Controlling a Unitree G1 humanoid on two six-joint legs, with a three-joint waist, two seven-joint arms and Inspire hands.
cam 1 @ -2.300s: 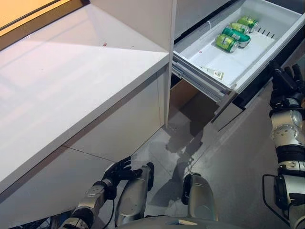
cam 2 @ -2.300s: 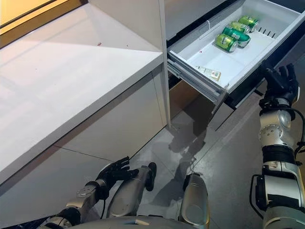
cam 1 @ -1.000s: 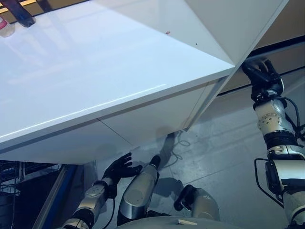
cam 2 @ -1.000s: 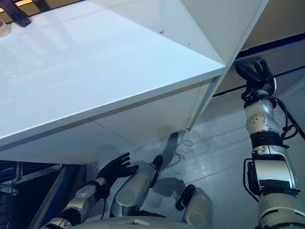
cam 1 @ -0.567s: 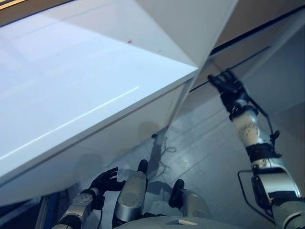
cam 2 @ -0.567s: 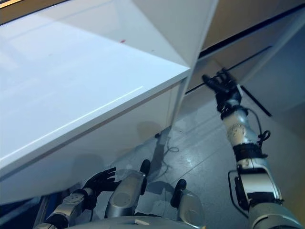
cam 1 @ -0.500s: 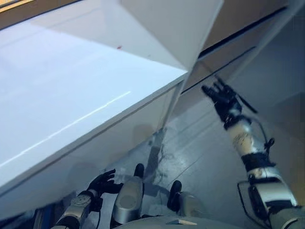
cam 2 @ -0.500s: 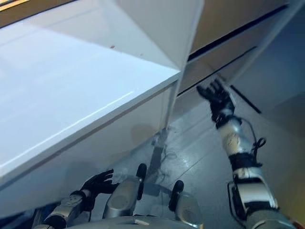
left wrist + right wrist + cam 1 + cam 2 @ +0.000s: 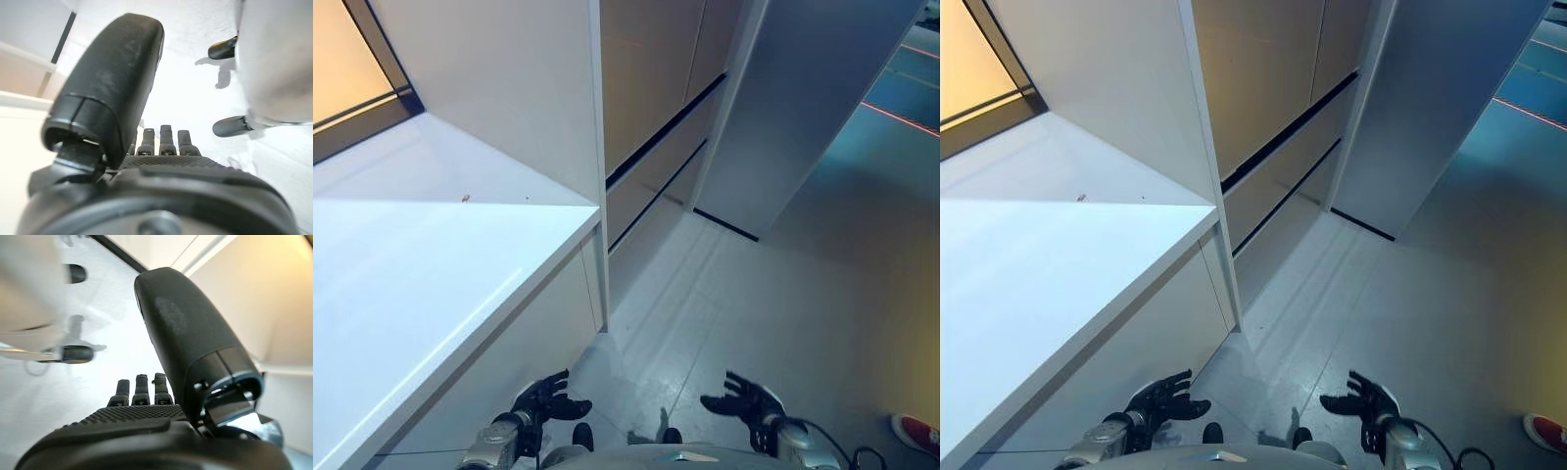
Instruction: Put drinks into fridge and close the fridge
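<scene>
The fridge's drawer fronts (image 9: 651, 147) are flush in the tall tan cabinet, with only dark gaps between them, and no drinks are in sight. My left hand (image 9: 546, 397) hangs low over the floor at the lower left, open and empty. My right hand (image 9: 744, 403) hangs low at the lower right, open and empty. The left wrist view shows straight fingers (image 9: 164, 139) over the pale floor. The right wrist view shows straight fingers (image 9: 141, 386) the same way.
A white counter (image 9: 431, 274) runs along the left, with its corner by the cabinet's white side panel (image 9: 509, 88). A tall grey panel (image 9: 803, 108) stands right of the drawers. Grey floor (image 9: 773, 294) spreads ahead. A red thing (image 9: 915, 431) lies at the lower right edge.
The drawer with green cans stood open 2.3 s ago and now the fronts are flush. My right hand has dropped from the drawer front to my side. The camera has swung.
</scene>
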